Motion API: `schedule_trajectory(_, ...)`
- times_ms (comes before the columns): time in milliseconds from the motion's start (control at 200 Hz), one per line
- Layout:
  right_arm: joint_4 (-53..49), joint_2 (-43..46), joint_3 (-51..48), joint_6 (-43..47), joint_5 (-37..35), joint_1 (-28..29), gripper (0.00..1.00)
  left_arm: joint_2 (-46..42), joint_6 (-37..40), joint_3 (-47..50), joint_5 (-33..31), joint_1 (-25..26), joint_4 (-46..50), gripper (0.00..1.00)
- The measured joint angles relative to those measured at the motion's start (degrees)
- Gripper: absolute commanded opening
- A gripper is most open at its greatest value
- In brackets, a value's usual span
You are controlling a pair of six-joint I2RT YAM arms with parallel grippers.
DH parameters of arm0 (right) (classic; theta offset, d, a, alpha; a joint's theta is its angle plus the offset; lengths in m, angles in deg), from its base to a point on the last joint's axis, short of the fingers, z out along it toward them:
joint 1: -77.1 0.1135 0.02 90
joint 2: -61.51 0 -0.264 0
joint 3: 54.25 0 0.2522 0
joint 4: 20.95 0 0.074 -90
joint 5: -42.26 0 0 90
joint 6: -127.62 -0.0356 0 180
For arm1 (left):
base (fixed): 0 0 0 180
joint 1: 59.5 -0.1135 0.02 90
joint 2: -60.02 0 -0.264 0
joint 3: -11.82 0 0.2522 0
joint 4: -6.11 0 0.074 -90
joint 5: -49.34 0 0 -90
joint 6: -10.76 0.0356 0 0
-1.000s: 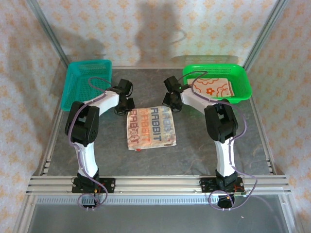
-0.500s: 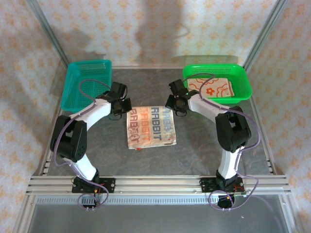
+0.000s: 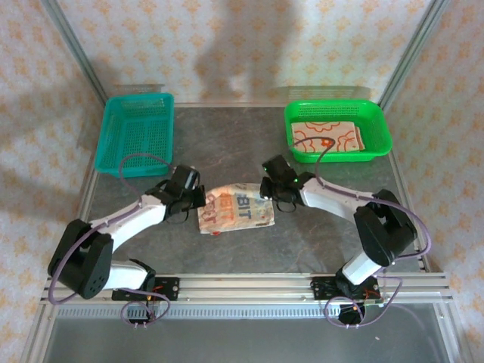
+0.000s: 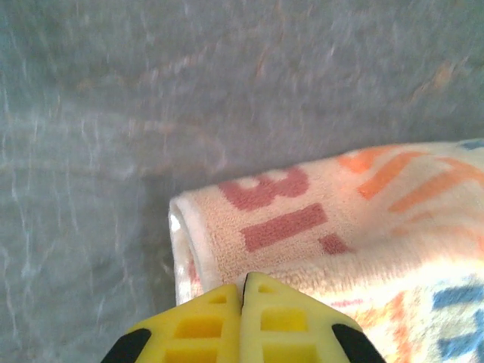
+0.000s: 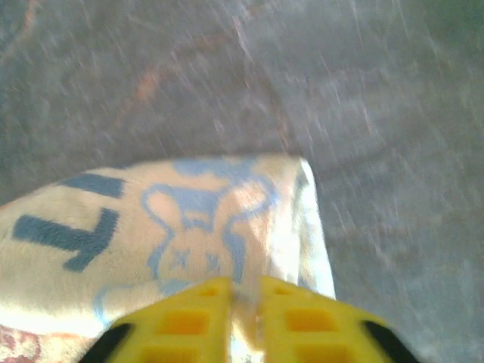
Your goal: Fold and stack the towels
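A cream towel (image 3: 236, 211) with orange, red and blue letters lies at the table's middle, its far part doubled over toward me. My left gripper (image 3: 199, 200) is at its left end. In the left wrist view the yellow fingers (image 4: 204, 321) are pressed together at the upper layer's edge, over the red-lettered fold (image 4: 302, 219). My right gripper (image 3: 268, 198) is at the right end. There, cloth sits pinched between its fingers (image 5: 299, 314), by the blue rabbit print (image 5: 193, 227). A second towel (image 3: 327, 136), cream with orange flowers, lies flat in the green basket (image 3: 378, 130).
A teal mesh basket (image 3: 136, 132) stands at the back left with nothing seen in it. Grey table (image 3: 227, 144) stretches between the baskets and the towel. Aluminium rails (image 3: 242, 283) run along the near edge, and the frame's posts rise at the back corners.
Both arms swung down toward the near side and drew the towel's far edge over. The towel now looks about three-quarters as deep, with only part of its lettering showing.
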Motion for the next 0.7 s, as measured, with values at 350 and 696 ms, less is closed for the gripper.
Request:
schedule_trajectory(350,-2.12,4.94,-1.77,-0.11,-1.60,0.59,0.38,-7.34,-4.81,2.78,-2.43,1.81,2.40,0.55)
schedule_trajectory(696,-4.48,-2.47,3.96,-2.19,-1.18,0.59,0.32,0.13,-13.79,0.50,0.22,0.20,4.61,0.33)
